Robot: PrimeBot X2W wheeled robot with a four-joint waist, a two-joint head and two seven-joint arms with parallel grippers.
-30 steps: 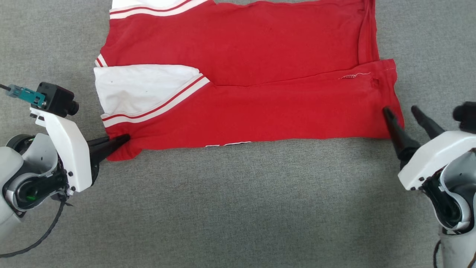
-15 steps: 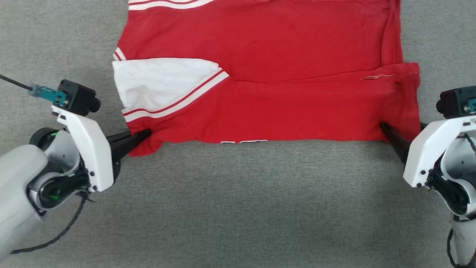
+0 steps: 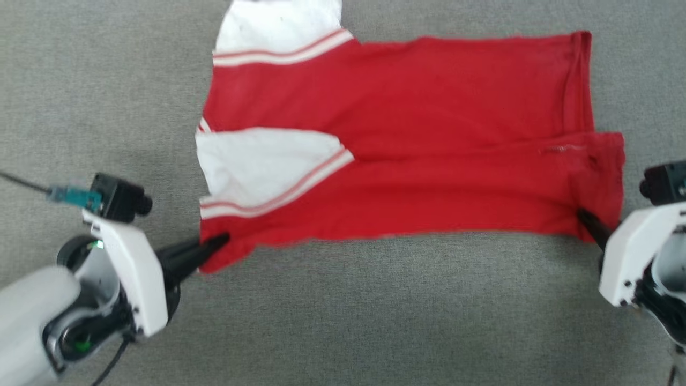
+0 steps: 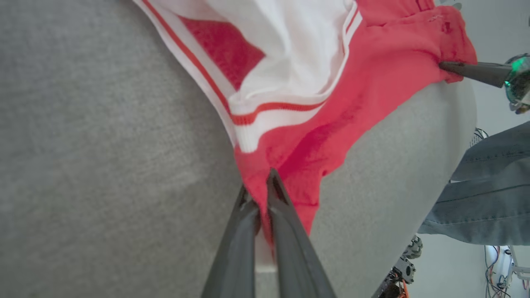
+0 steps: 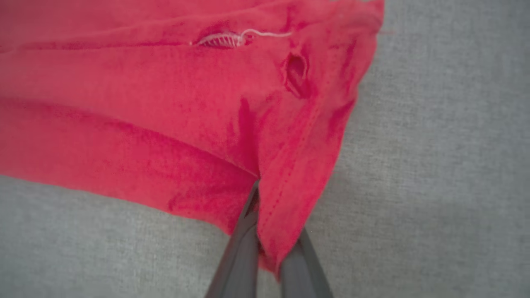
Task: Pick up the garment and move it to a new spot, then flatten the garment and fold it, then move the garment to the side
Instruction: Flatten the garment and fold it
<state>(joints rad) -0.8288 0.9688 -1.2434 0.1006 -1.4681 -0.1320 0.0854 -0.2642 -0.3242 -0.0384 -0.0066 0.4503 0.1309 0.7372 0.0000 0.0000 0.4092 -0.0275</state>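
Spread a second back, right gripper (image 3: 585,220) jaws now clamp near right corner of garment (image 3: 429,134). Left gripper (image 3: 221,240) jaws pinch near left corner, angled inward. Grey bench (image 3: 375,321) runs wide nearside.

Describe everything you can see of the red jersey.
The red jersey looks like soft knit cloth, with white sleeves edged in red-and-white striped trim. It lies spread on the grey fabric surface, its near long side folded over the body, one sleeve on top. A small hole and a loose white thread show near the hem. The left gripper pinches its near left corner, the right gripper its near right corner.
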